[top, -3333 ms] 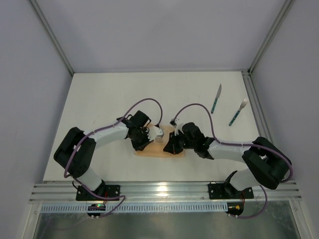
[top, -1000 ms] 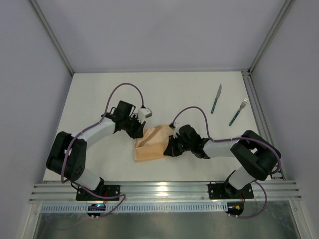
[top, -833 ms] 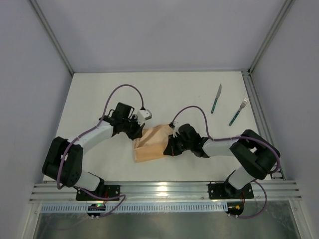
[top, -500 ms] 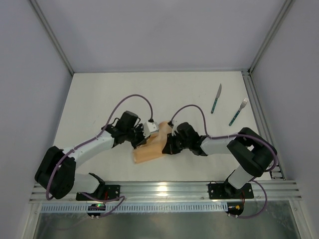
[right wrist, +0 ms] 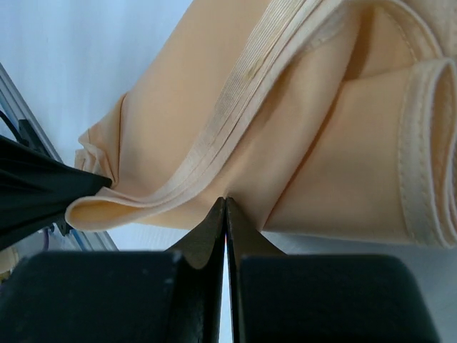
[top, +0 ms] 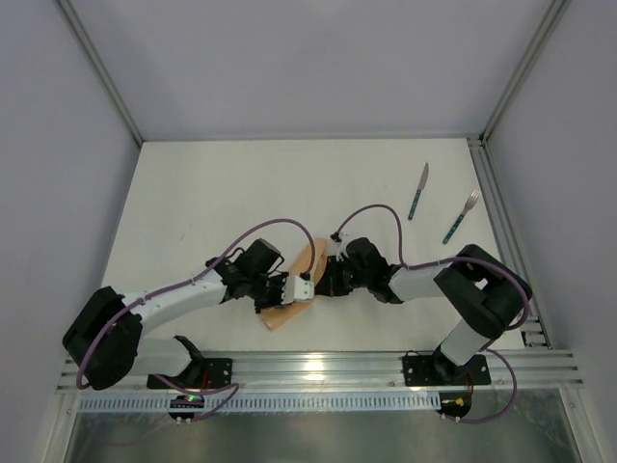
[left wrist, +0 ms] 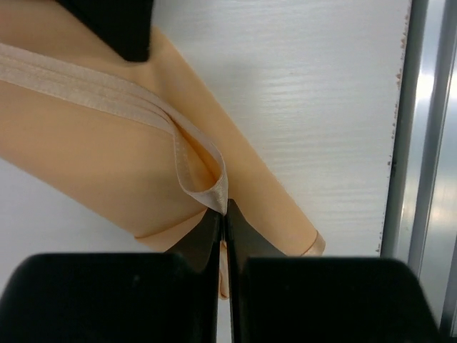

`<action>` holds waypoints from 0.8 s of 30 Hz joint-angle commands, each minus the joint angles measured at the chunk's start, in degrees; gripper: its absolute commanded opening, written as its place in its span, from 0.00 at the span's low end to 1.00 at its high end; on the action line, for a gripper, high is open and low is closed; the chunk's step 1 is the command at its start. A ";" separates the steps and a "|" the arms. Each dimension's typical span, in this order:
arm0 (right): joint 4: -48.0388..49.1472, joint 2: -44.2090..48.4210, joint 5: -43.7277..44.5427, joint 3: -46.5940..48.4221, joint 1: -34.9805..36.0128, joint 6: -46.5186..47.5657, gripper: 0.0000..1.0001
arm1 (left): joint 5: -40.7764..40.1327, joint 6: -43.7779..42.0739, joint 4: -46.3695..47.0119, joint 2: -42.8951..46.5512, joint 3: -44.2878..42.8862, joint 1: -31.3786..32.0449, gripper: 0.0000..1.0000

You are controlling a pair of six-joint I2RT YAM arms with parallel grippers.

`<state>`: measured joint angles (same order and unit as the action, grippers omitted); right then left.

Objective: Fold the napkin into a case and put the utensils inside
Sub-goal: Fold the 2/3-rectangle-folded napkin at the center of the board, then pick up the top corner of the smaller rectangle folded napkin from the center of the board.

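The peach-orange napkin (top: 278, 316) lies bunched into a narrow, slanted strip between my two grippers near the table's front. My left gripper (top: 305, 287) is shut on a folded hem corner of the napkin (left wrist: 107, 143), held up off the layers below. My right gripper (top: 326, 280) is shut on the napkin (right wrist: 321, 143) at a fold on its right side. The two grippers stand almost tip to tip. The utensils lie apart at the far right: the knife (top: 417, 191) and the fork (top: 461, 217), each with a teal handle.
An aluminium rail (top: 308, 371) runs along the near edge, also seen as the rail (left wrist: 421, 143) just right of the cloth. Grey walls and a frame post (top: 492, 203) bound the white table on the other sides. Purple cables loop above both wrists.
My left gripper has carried the napkin's left edge rightward and toward the front, over the rest of the cloth. The napkin has narrowed from a wide patch to a slanted strip. The right gripper has barely moved.
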<state>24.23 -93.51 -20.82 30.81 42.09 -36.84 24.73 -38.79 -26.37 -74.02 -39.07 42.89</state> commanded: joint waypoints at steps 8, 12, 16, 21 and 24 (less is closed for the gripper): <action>4.25 -2.55 1.92 -2.33 -0.78 -3.50 0.04 | -3.90 -4.54 -1.58 -3.59 2.33 7.73 0.00; 1.35 -0.27 2.19 -1.89 -1.83 -1.57 0.05 | -4.60 -4.81 -1.49 -3.76 3.38 7.73 0.00; -3.02 5.07 -0.36 -1.37 -4.55 1.06 0.09 | -5.31 -4.72 -1.05 -3.15 4.17 7.73 0.00; -16.81 12.65 0.34 3.72 -8.24 9.57 0.24 | -5.04 -4.46 -0.17 -3.32 4.53 7.73 0.00; -19.04 13.71 0.34 5.22 -10.52 11.00 0.38 | -4.78 -4.46 -0.08 -3.59 4.44 7.73 0.00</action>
<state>11.07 -81.97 -21.15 32.64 33.23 -30.81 21.41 -42.54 -25.78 -76.60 -36.49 50.50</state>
